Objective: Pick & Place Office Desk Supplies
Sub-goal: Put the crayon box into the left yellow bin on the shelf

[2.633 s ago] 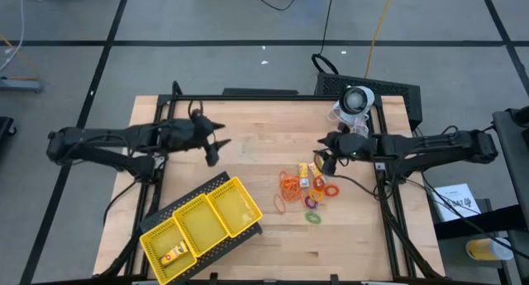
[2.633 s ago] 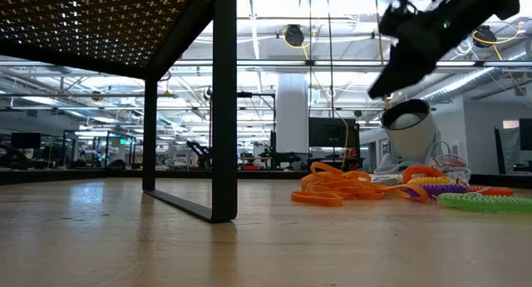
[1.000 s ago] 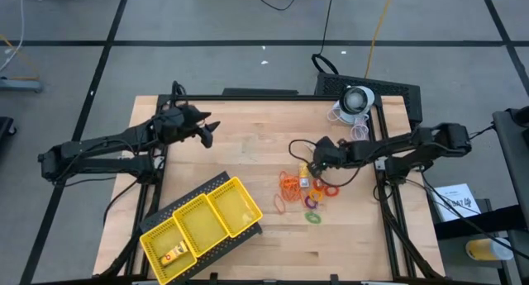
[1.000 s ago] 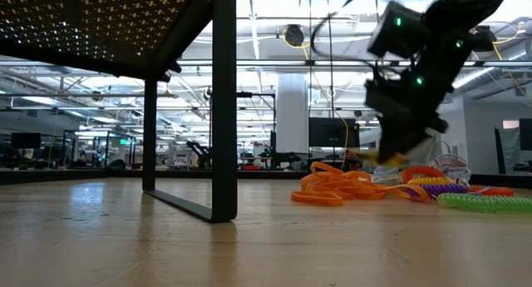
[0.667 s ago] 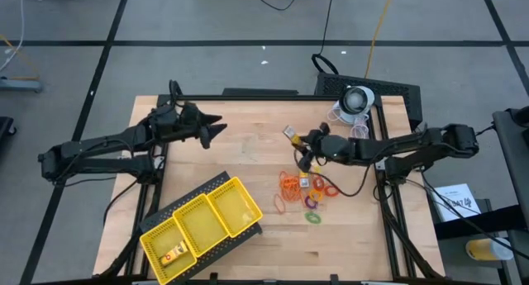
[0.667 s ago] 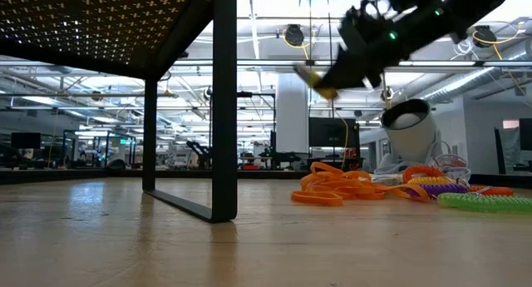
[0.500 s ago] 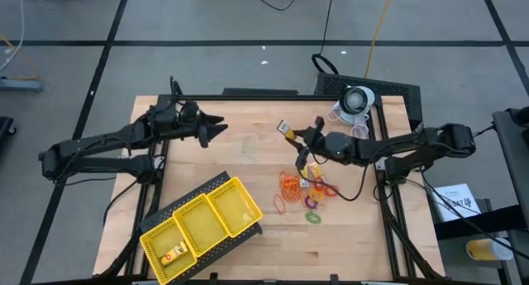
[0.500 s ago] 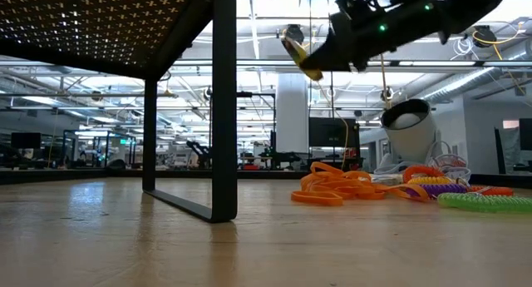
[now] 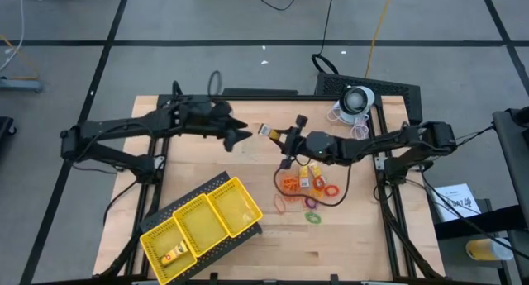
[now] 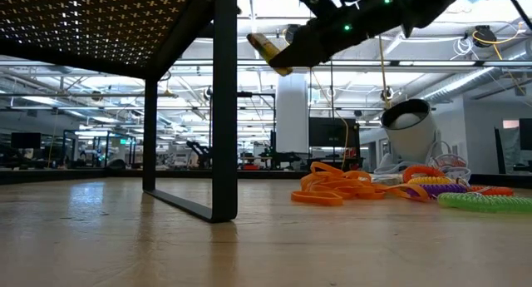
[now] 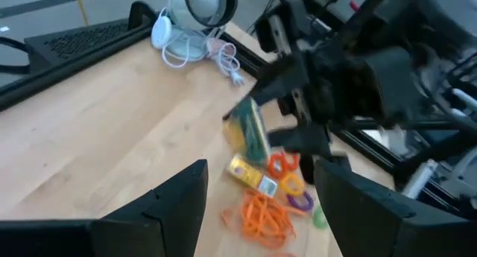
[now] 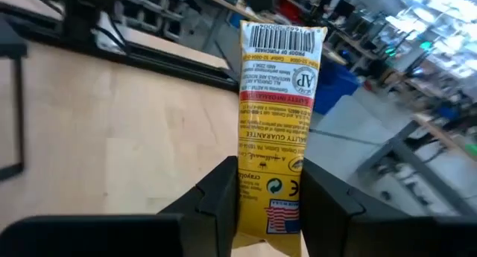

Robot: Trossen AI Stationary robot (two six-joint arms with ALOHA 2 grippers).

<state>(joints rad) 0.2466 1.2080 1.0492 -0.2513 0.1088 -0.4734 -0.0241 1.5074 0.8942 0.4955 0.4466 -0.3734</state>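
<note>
light: bright overhead | shadows: soft | wrist views: motion-blurred

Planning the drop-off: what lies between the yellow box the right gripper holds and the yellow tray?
Nothing visible. The yellow box hangs in the right gripper above bare table; the tray lies beyond.

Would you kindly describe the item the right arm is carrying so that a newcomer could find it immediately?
Start at the wooden table and follow the right arm to its tool, held in the air over the table's middle, facing the open left tool. Clamped there is a small yellow box with a red band and a barcode at its far end. Unlike the orange rubber bands and coloured rings, it is off the table.
</note>
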